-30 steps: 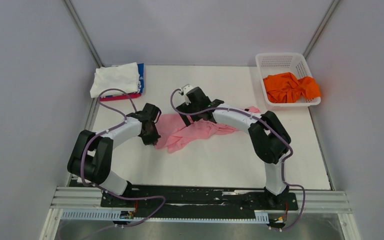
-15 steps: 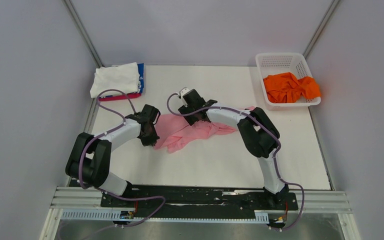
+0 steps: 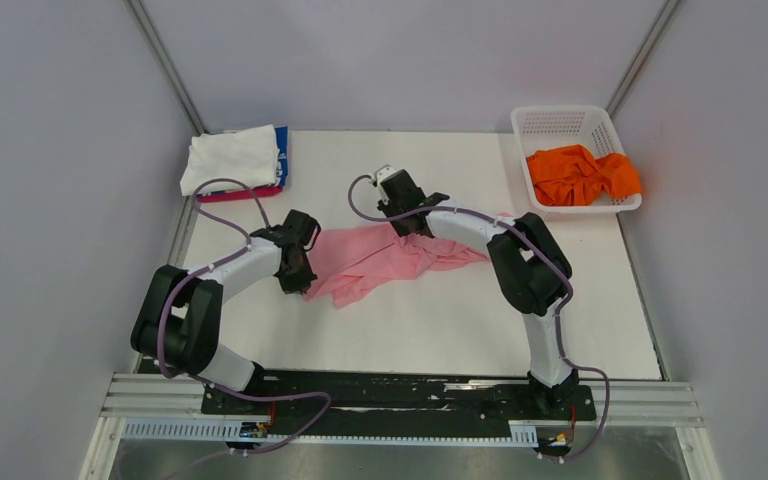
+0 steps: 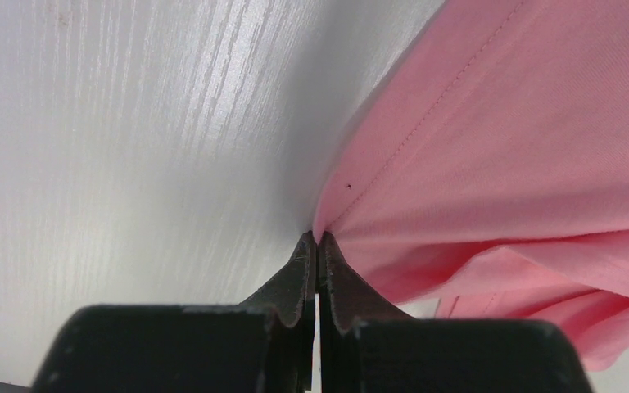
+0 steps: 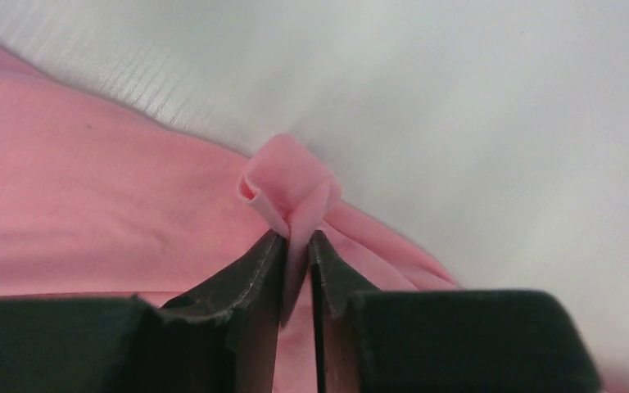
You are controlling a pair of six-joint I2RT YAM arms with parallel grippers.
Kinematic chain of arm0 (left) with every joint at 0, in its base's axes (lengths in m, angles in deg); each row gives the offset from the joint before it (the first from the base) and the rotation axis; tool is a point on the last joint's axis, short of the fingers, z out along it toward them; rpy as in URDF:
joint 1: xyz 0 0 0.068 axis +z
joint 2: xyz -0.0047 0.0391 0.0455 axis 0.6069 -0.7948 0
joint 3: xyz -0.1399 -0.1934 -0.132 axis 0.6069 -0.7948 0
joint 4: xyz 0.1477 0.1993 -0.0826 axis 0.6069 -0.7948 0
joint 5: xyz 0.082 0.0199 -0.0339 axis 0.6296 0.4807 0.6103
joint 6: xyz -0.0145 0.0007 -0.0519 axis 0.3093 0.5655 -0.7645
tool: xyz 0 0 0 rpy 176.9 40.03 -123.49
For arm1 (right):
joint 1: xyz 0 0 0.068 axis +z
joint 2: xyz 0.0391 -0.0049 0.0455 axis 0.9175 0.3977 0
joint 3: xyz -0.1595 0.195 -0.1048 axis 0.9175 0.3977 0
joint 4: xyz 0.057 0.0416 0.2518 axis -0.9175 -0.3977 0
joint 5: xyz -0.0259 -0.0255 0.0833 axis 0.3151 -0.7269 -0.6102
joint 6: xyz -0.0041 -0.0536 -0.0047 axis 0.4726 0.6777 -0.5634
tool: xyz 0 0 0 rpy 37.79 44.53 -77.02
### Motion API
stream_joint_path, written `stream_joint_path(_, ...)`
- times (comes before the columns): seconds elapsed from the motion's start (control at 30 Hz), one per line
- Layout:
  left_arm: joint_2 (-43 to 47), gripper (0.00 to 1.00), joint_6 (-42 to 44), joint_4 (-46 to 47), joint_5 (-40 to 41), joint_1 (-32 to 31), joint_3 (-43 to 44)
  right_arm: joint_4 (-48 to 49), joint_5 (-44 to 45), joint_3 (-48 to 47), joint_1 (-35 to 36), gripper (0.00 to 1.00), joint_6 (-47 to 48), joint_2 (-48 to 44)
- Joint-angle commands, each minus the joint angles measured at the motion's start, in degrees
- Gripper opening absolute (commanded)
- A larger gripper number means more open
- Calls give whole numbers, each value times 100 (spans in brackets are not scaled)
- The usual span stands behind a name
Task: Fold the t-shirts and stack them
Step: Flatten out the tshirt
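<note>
White wood-grain bench top (image 3: 410, 320). Pale grey wall panels (image 3: 390, 60) close off left, back and right; silver metal corner posts (image 3: 167, 65) at rear. Ribbed aluminium rail (image 3: 650, 405) along near edge. Light even, diffuse.

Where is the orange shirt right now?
In the top view, the orange shirt lies crumpled inside the white basket at the far right corner of the table.

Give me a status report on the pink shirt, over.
Left pincer shut on pink t-shirt edge. Right pincer pinching a bunched fold. Shirt crumpled, not yet folded. Folded stack and basket stand apart, nothing blocking.
</note>
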Motion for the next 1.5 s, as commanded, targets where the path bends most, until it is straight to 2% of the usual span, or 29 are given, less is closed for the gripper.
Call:
stream_joint_path(0.0,189,0,-47,-165,299,-10,114,199,-183,40,-23,10,-131,-347)
stream_joint_path(0.03,193,0,-78,-181,365,-10,138,229,-176,51,-27,2,-153,-373)
stream_joint_path(0.07,218,0,-93,-218,390,-10,152,241,-192,66,-43,0,-177,-404)
stream_joint_path(0.17,323,0,-144,-247,508,-8,239,438,-109,220,-104,0,-329,-594)
stream_joint_path(0.3,594,0,-145,-379,748,-10,528,738,637,552,-247,0,-665,-1191)
stream_joint_path(0.47,1207,0,15,-484,1212,-10,1066,763,1109,1145,-794,0,-1104,-2539)
stream_joint_path(0.6,1866,0,111,-527,1748,-10,1595,825,1153,1489,-1262,0,-915,-3888)
stream_joint_path(0.8,3011,0,663,419,1697,-9,2382,892,1483,1221,-1512,0,-416,-5561)
stream_joint_path(0.9,3455,0,995,822,1480,-10,2754,1010,1206,939,-1513,0,-252,-6304)
stream_joint_path(1.07,3744,0,1454,1217,508,-10,3768,687,532,-41,-1505,0,-132,-6986)
stream_joint_path(1.27,3791,0,1726,1011,-371,-10,5052,-208,-865,-1513,-1511,0,-202,-7141)
stream_joint_path(1.47,3861,0,1798,930,-866,-10,5756,-625,-1646,-2554,-1513,0,-224,-7153)
